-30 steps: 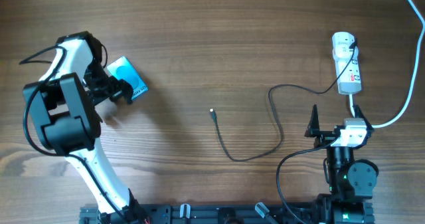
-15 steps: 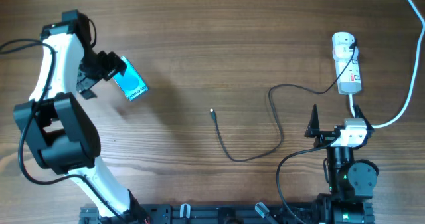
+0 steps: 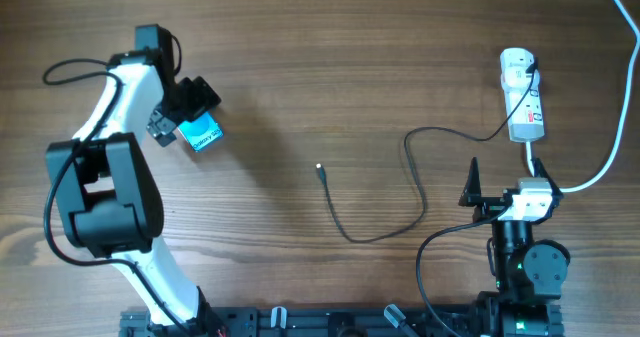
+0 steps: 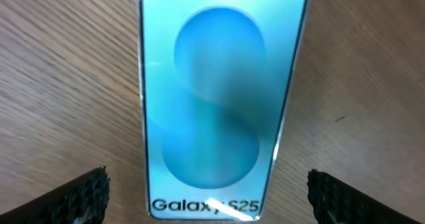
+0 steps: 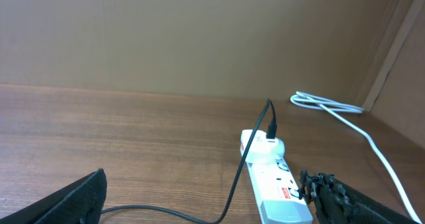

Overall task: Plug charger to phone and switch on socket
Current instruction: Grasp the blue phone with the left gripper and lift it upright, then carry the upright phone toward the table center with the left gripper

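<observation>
Left gripper [image 3: 178, 110] held over phone [image 4: 216, 104], fingers spread wide either side, no contact seen. Phone laid screen-up on tabletop [image 3: 320, 37] at left side. Right gripper [image 3: 503, 185] likewise spread, nothing clamped, positioned near socket [image 3: 522, 97] at right. Charger [image 3: 415, 192] cable plugged into far end of socket; silver-tipped connector seen free mid-tabletop, well apart from phone. Thick white cord [image 3: 610, 157] routed toward far right corner
</observation>
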You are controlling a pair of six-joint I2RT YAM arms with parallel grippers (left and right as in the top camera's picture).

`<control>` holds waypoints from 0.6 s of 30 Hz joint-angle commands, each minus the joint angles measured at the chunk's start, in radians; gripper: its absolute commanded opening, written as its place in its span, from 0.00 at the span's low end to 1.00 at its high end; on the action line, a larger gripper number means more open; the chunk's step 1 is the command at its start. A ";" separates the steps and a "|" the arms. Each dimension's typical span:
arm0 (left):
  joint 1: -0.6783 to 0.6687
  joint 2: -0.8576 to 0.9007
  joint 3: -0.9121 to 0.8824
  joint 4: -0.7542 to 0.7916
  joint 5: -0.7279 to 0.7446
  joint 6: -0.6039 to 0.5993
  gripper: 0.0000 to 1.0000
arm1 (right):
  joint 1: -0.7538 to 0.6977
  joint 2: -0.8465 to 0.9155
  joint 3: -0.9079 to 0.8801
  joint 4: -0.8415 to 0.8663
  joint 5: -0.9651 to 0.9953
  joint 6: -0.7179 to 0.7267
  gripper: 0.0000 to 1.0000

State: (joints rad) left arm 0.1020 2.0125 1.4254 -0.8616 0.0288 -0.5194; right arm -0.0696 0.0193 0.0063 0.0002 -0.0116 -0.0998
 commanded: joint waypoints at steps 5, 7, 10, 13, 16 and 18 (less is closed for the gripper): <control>-0.013 0.014 -0.151 0.100 -0.003 -0.055 1.00 | 0.005 -0.010 -0.001 0.005 -0.012 -0.005 1.00; -0.014 0.019 -0.177 0.109 -0.002 -0.066 1.00 | 0.005 -0.010 -0.001 0.005 -0.012 -0.005 1.00; -0.019 0.019 -0.211 0.114 -0.002 -0.066 1.00 | 0.005 -0.010 -0.001 0.005 -0.012 -0.005 1.00; -0.027 0.019 -0.238 0.110 0.008 -0.065 1.00 | 0.005 -0.010 -0.001 0.005 -0.012 -0.005 1.00; -0.040 0.019 -0.266 0.110 0.008 -0.065 1.00 | 0.005 -0.010 -0.001 0.005 -0.012 -0.005 1.00; -0.048 0.019 -0.279 0.111 0.008 -0.065 1.00 | 0.005 -0.010 -0.001 0.005 -0.012 -0.005 1.00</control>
State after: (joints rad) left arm 0.0734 1.9640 1.2457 -0.7284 -0.0036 -0.5560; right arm -0.0696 0.0193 0.0063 0.0002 -0.0116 -0.0998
